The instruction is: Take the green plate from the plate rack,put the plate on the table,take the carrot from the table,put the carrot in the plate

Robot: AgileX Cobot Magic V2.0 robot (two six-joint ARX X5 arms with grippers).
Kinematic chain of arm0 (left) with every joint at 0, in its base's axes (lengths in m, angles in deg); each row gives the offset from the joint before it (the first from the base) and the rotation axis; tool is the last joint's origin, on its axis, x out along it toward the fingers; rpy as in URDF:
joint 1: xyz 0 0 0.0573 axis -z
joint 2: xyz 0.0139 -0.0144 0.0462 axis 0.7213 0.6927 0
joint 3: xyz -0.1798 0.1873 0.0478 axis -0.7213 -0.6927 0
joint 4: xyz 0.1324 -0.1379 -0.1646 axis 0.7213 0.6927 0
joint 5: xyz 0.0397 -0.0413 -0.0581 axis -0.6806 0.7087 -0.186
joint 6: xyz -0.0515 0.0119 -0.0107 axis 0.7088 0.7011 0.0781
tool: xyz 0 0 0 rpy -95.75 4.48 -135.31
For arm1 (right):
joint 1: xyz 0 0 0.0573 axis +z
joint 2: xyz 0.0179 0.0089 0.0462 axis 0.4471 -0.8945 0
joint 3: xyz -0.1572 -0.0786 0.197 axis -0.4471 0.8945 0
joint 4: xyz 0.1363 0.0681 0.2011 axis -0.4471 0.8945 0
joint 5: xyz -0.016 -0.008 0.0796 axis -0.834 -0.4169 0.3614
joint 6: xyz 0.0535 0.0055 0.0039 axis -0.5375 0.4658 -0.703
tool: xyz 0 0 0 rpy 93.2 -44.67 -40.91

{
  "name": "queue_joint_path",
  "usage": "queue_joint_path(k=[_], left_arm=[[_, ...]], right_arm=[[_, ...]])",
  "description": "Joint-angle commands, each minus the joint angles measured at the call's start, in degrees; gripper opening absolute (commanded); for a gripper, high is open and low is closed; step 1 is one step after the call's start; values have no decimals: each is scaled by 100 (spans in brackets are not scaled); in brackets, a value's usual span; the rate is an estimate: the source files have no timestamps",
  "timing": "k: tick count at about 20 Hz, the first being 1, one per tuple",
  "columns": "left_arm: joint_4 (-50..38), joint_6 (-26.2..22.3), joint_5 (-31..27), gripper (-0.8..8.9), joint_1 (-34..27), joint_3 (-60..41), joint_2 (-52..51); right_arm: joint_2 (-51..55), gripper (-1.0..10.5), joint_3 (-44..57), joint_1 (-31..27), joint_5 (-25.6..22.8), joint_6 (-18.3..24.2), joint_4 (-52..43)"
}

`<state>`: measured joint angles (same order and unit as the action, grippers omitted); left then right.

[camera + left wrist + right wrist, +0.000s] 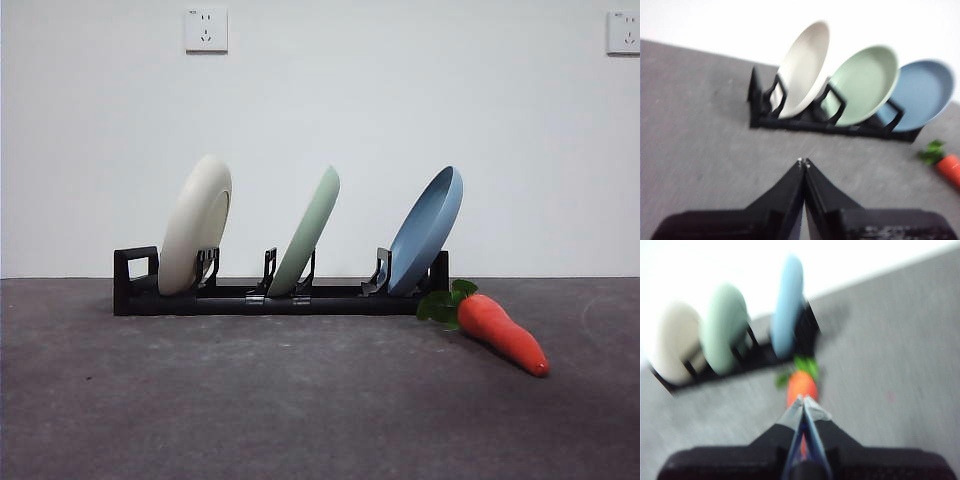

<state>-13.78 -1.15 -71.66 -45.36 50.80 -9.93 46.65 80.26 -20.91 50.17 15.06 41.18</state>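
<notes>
While both arms sit out of the front view, we note the plate rack (280,297) standing on the table (300,410) with three plates upright in its slots, all tilted the same way. From the square loop end we read: a cream-white plate (195,225), then the green plate (307,232) in the middle slot, then a blue plate (427,230) at the far end. The green plate is still racked, leaning against its prongs, apart from its neighbours.

Just beside the rack's blue-plate end, the carrot (502,332) lies on the table, leafy green top toward the rack and nearly touching it, tapered tip pointing away and toward the camera.

From the left wrist we see the left gripper (803,161) over bare table in front of the rack, jaws pressed together at the tips, nothing between them. It is well short of the rack; all three plates and the carrot's top show beyond it.

From the right wrist, blurred, we see the right gripper (804,399) with jaws likewise closed tip to tip and empty, well short of the carrot, whose orange body shows beyond the jaw tips. The tips do not touch the carrot.

On the white wall behind, two sockets (206,30) are mounted high.
</notes>
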Motion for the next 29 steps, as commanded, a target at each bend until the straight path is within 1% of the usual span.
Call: queue_joint_path(k=[1,3,4,5,8,13,16,17,22,24,26,28,29], left_arm=[[179,118,186,-6,-13,411,81],[466,116,431,-6,-13,857,254],[612,111,586,-6,-13,1086,376],[754,90,745,-6,-13,1327,518],[1062,-96,1163,-6,-13,1805,841],[1692,-636,1864,-7,-13,2566,1502],[2009,-994,2286,-7,-13,2907,1930],[2103,-1082,2406,-7,-13,2997,2061],[2745,-1499,3014,-7,-13,3460,2699],[3095,-1788,3165,-7,-9,3652,2918],[3237,-1993,3147,-7,-7,3768,3049],[3217,-1991,3139,3,-7,3768,3056],[3222,-1987,3134,46,-7,3768,3058]], right_arm=[[-223,-11,-409,7,223,-101,-37],[-581,-11,-898,7,481,-68,181],[-813,-11,-1185,9,638,50,378],[-1067,-11,-1497,9,820,267,629],[-1591,-11,-2166,9,1106,745,1244],[-2481,-11,-3329,11,1515,1606,2487],[-2973,-11,-3958,11,1958,2138,3237],[-3106,-11,-4127,11,2079,2282,3429],[-3707,-11,-4806,15,2382,2942,4437],[-3888,-11,-4948,15,2400,3147,4802],[-3965,-10,-4955,15,2398,3158,4817],[-3965,7,-4955,15,2398,3156,4811],[-3965,48,-4955,15,2396,3156,4809]])
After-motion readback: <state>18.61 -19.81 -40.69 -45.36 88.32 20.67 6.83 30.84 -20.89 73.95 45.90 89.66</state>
